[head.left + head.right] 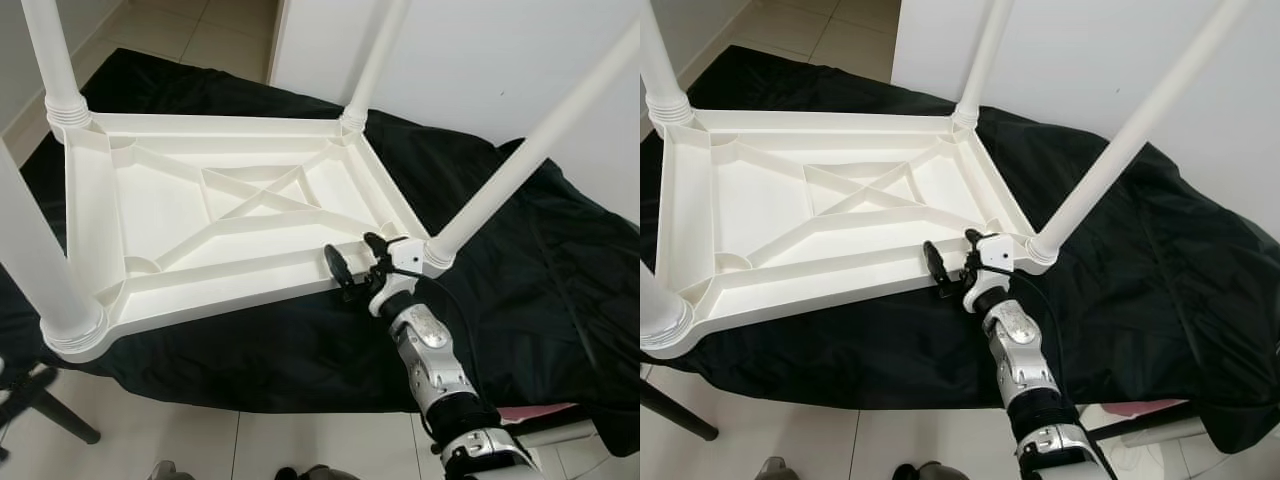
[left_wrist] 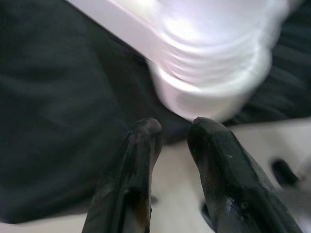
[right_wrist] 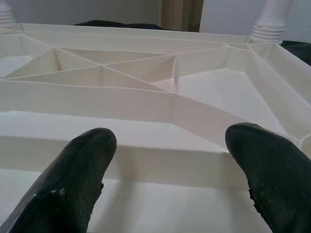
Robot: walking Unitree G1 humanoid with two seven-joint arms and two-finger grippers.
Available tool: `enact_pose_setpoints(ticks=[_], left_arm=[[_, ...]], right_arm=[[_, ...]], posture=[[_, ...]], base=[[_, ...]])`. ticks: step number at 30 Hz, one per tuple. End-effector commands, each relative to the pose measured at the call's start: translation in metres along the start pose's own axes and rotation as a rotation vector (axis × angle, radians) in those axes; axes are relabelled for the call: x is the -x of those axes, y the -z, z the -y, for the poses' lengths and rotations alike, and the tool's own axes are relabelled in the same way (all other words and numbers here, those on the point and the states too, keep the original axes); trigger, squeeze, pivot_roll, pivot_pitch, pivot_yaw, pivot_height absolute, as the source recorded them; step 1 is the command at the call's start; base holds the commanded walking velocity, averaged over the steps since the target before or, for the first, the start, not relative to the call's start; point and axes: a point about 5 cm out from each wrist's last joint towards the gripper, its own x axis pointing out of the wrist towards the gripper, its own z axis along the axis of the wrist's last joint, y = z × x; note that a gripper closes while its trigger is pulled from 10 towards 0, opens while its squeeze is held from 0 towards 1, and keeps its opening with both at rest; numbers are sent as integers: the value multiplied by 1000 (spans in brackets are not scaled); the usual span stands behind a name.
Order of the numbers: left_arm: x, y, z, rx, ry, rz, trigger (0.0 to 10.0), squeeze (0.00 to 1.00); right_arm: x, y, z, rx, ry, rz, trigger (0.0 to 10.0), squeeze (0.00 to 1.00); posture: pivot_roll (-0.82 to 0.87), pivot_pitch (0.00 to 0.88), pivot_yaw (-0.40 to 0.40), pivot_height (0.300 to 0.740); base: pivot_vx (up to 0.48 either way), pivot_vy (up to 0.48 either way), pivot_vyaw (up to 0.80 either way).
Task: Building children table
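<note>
Left eye view: the white table (image 1: 230,215) is seen upside down on a black cloth (image 1: 560,290), with four legs screwed in and pointing up. The long side of the table runs across the picture, from the robot's left to its right. The right gripper (image 1: 357,262) is held at the near long edge, just beside the near right leg (image 1: 530,150). Its jaws are spread wide and are holding nothing. In the right wrist view the two fingers (image 3: 73,179) are pointed over the near rim and across the ribs toward the far side, so the rim lies right in front of the jaws and between them. The near right corner is just to the robot's right of this gripper, so the right arm is judged the nearer one for that corner. In the left wrist view the left gripper (image 2: 172,131) is seen right by the screwed base of the near left leg (image 2: 214,58), with its jaws almost closed and empty. All legs look to be in, so the table is judged nearly built. It may next need a firm grip on the rim or a leg.
</note>
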Motion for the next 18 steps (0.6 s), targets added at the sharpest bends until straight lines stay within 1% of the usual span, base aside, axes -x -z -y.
enact_pose_setpoints(ticks=[1, 2, 4, 5, 7, 9, 12, 14, 15, 16, 17, 18], left_arm=[[-9, 1, -16, -28, -159, 7, 10000, 0], [-9, 1, -16, -28, -159, 7, 10000, 0], [-12, 1, -25, -25, -205, 15, 10000, 0], [-12, 1, -25, -25, -205, 15, 10000, 0], [-23, -5, -43, -50, -329, 71, 10000, 0], [-30, -10, -53, -53, -388, 112, 10000, 0], [-32, -11, -56, -63, -401, 127, 10000, 0], [-40, -17, -65, -48, -438, 179, 10000, 0], [-40, -17, -65, -48, -438, 179, 10000, 0], [-44, -19, -68, -36, -443, 197, 10000, 0], [-47, -20, -69, -27, -443, 210, 10000, 0], [-55, -22, -68, -7, -436, 225, 10000, 0]], right_arm=[[3, 2, 5, 0, 24, -1, 10000, 0], [3, 2, 5, 0, 24, -1, 10000, 0], [2, 2, 5, 0, 27, 3, 10000, 0], [2, 2, 5, 0, 27, 3, 10000, 0], [4, 2, 5, 2, 31, 10, 10000, 0], [5, 1, 5, 4, 34, 15, 10000, 0], [6, 1, 5, 5, 40, 17, 10000, 0], [10, 0, 9, 21, 71, 24, 10000, 0], [10, 0, 9, 21, 71, 24, 10000, 0], [12, 0, 11, 25, 86, 27, 10000, 0], [13, 0, 13, 32, 103, 29, 10000, 0], [15, -2, 16, 46, 136, 33, 10000, 0]], posture=[[256, 76, -221, 740], [256, 76, -221, 740], [256, 76, -221, 740], [256, 76, -221, 740], [238, 63, -208, 740], [235, 64, -208, 740], [229, 62, -206, 740], [219, 59, -198, 740], [219, 59, -198, 740], [219, 59, -198, 740], [205, 56, -192, 740], [199, 56, -192, 740]], base=[[0, 0, 0], [0, 0, 0], [0, 0, 0], [0, 0, 0], [0, 0, 0], [0, 0, 0], [0, 0, 0], [0, 0, 0], [0, 0, 0], [0, 0, 0], [0, 0, 0], [0, 0, 0]])
